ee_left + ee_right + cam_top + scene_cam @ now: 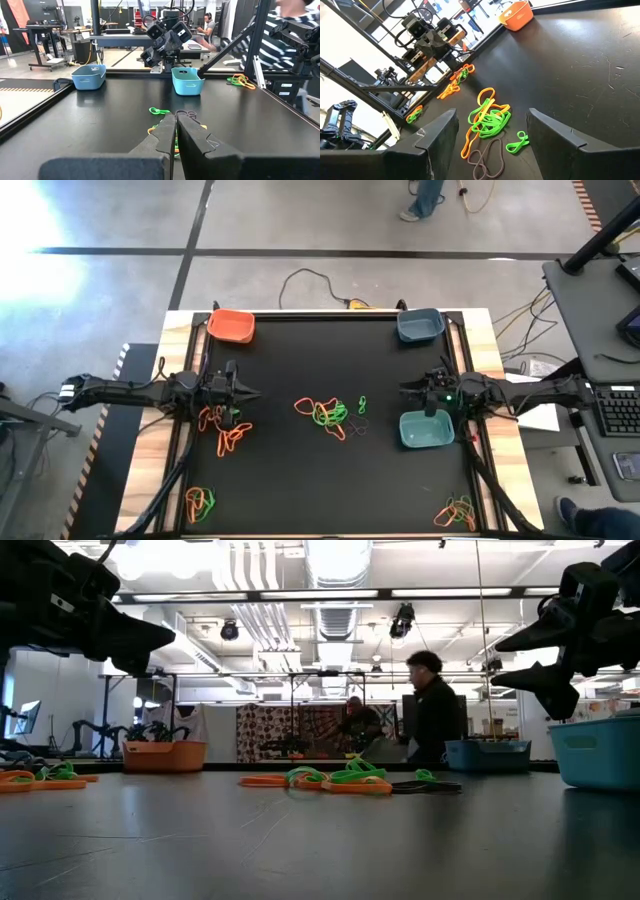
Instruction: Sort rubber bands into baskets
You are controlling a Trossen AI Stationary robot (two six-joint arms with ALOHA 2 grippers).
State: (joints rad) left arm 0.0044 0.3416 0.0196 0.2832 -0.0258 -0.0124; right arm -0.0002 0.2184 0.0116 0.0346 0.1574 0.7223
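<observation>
The left gripper (250, 393) hangs above the left side of the table with its fingers pressed together and nothing between them. The right gripper (408, 390) is raised at the right side, just beside the teal basket (427, 430), its fingers spread wide and empty.

The rubber bands lie in several clumps. The central pile (325, 414) is a tangle of orange and green loops with a dark brown loop at its edge and a small green band (362, 404) lying just apart from it. A second clump (228, 428), mostly orange with some green, lies near and below the left gripper in the high view. Two smaller clumps sit at the near corners: one (199, 502) on the left, one (457, 511) on the right, both orange and green.

The orange basket (232, 326) stands at the far left corner and the blue basket (419, 325) at the far right corner; the teal one is well forward of the blue, along the right edge.

All of this rests on a black mat (300, 480), scuffed and faintly scratched, bordered by pale wood. Beyond it is a workshop with a grey concrete floor, ceiling strip lights, desks and other robot arms. A person (432, 710) in dark clothing stands behind the table, and another figure sits farther back.
</observation>
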